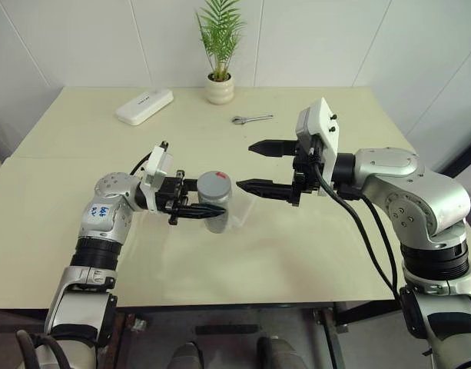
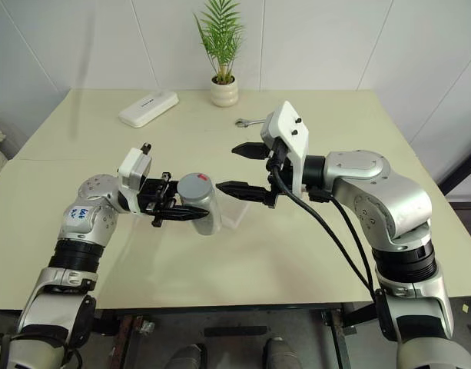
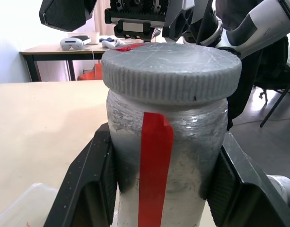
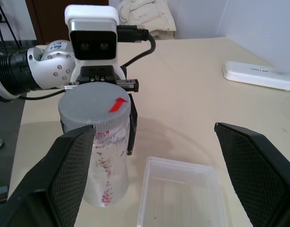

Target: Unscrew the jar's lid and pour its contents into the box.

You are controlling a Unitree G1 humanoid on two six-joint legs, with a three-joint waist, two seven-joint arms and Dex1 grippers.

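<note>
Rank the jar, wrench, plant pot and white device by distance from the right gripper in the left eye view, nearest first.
From the right gripper:
1. jar, beside its fingertips, in the left gripper
2. wrench, behind it
3. plant pot, at the far edge
4. white device, far left

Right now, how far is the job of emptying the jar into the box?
Done: the left gripper holds the jar upright. In hand: the right gripper waits open beside the lid, which is still on. Left: unscrewing it and pouring into the empty box.
</note>
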